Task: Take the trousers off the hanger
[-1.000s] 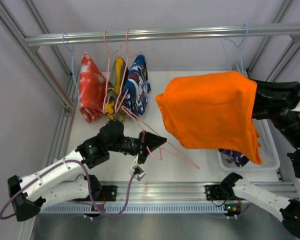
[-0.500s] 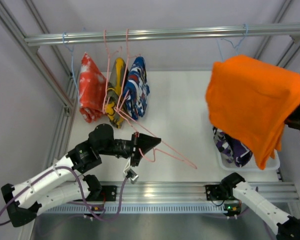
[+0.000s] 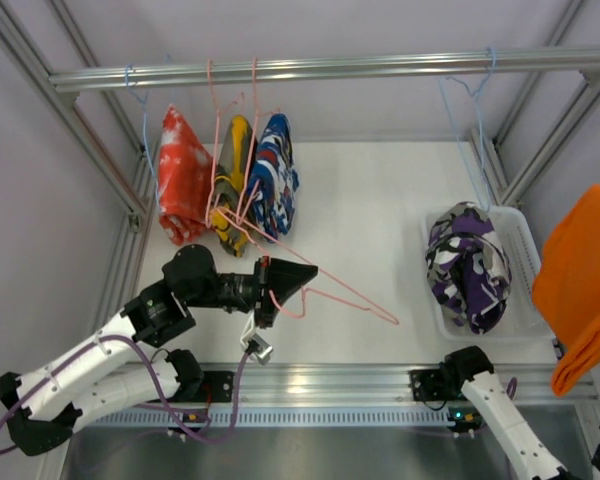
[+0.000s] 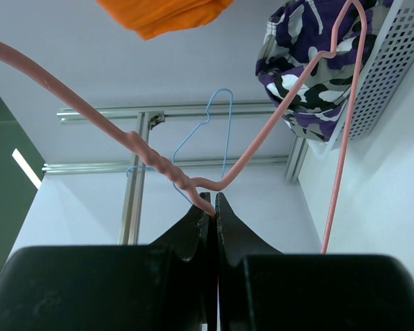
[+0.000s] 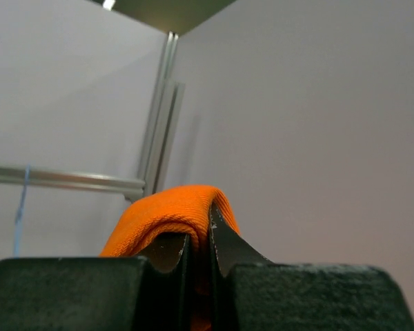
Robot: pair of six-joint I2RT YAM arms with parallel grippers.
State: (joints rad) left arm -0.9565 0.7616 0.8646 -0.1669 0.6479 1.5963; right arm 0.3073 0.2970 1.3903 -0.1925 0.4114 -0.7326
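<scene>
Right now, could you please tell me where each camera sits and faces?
Top external: above and behind, looking down on the table; left arm and right arm show.
Left wrist: behind the left pincer, aimed at the camouflage trousers in the basket; it pinches the pink hanger.
Right wrist: behind the right pincer, facing a wall; it grips the orange trousers.
Shared: top and left wrist both see that hanger.

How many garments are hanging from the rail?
3, all at the rail's left end: a red-and-white one, a yellow one beside it, then a blue patterned one. Another could hide between them.
</scene>
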